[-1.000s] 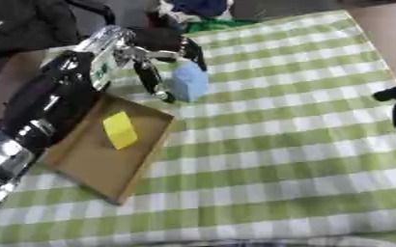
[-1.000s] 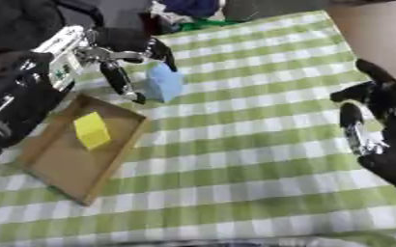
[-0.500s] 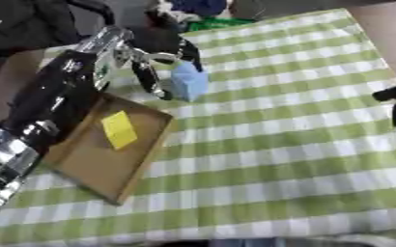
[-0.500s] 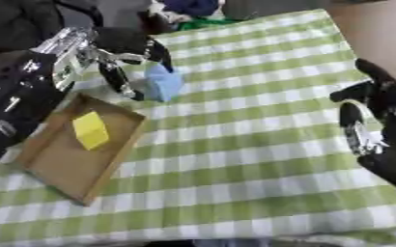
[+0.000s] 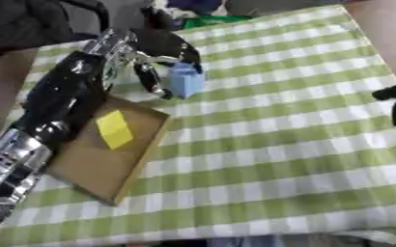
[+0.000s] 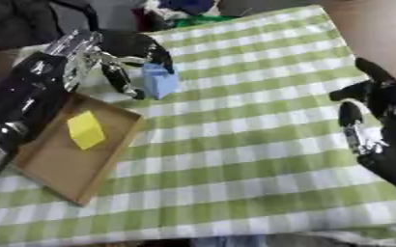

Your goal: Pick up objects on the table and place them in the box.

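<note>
Left eye view: left hand [image 5: 155, 53] comes in from the lower left and its fingers and thumb are open around a light blue block [image 5: 185, 80], which rests on the cloth just beyond the far corner of the cardboard box [image 5: 83, 164]. The box lies on the green checked tablecloth [image 5: 286, 125] on the left side, and a yellow block [image 5: 114, 129] is inside it, near the far end.

Right eye view: right hand [image 6: 379, 130] shows at the right edge, over the cloth and well apart from the box. It holds nothing, and its fingers are relaxed and a little spread. Some clothes [image 6: 180, 10] lie at the far edge of the table.
</note>
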Robot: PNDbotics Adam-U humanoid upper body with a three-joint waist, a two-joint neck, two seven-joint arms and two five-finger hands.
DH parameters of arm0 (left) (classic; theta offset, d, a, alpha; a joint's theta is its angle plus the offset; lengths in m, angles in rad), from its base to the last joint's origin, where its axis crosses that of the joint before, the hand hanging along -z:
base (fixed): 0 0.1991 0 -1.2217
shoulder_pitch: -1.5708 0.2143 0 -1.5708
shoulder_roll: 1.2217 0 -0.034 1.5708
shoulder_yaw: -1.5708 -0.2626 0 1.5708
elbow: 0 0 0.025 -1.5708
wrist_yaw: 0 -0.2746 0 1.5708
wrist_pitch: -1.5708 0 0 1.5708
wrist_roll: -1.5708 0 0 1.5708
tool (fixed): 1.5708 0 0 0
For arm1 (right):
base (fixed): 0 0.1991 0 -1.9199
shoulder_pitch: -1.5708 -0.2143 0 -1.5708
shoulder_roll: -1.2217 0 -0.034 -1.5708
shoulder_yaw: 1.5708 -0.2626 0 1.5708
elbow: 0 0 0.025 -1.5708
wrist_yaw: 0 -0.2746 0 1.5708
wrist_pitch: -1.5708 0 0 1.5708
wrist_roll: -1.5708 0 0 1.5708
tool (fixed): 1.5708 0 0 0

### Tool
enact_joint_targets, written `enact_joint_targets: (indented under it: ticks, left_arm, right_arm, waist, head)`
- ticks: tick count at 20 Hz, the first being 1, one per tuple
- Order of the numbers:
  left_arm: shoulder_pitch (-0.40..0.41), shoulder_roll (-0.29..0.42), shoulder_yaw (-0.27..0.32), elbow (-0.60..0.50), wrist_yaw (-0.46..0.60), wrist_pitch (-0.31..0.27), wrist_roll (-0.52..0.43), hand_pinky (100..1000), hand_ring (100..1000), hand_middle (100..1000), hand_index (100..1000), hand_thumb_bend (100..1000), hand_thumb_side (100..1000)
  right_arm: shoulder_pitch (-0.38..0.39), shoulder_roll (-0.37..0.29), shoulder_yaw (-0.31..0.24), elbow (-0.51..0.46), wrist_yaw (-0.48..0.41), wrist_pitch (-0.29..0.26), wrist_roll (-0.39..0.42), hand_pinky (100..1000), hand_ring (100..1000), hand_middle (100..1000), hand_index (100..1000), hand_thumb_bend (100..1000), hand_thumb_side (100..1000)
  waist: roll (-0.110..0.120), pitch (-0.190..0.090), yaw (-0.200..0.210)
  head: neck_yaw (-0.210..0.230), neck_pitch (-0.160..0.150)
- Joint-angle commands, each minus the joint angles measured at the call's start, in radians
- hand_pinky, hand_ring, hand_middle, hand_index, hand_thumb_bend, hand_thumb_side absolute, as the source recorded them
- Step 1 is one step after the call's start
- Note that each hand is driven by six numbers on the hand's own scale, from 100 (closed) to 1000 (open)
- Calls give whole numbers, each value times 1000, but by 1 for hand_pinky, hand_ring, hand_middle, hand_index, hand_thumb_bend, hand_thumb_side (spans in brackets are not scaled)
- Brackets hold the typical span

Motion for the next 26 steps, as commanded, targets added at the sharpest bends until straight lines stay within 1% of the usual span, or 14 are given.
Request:
enact_joint_targets:
  ticks: [1, 9, 16, 24, 26]
  left_arm:
    - [-26, 18, 29, -2, -44, -77, -30, 855, 796, 756, 848, 519, 100]
    - [-45, 44, 53, -16, -71, -77, 19, 859, 797, 757, 849, 529, 100]
    - [-59, 16, 63, 31, -67, -77, -1, 856, 806, 768, 856, 559, 100]
    - [-71, -14, 92, 64, -81, -70, -21, 852, 802, 769, 857, 564, 103]
    - [-71, -21, 99, 78, -88, -64, -30, 844, 786, 757, 853, 554, 102]
  right_arm:
    - [-14, -7, -5, -9, 4, -3, 3, 881, 745, 618, 1000, 100, 557]
    - [-12, -8, -5, -7, 5, -3, 2, 881, 746, 618, 1000, 100, 557]
    - [-17, -8, -2, -8, 3, -4, 6, 881, 746, 618, 1000, 100, 557]
    - [-23, -7, 0, -8, 5, -5, 9, 882, 746, 618, 1000, 100, 559]
    - [-23, -6, 0, -8, 5, -5, 10, 882, 746, 618, 1000, 100, 560]
  waist:
    - [-9, -12, -1]
    - [-8, -17, 4]
    - [-8, -12, -10]
    - [-2, 1, -28]
    - [-1, 3, -31]
  head:
    - [1, -7]
    - [-1, -5]
    - [3, -15]
    - [7, -25]
    - [8, -26]
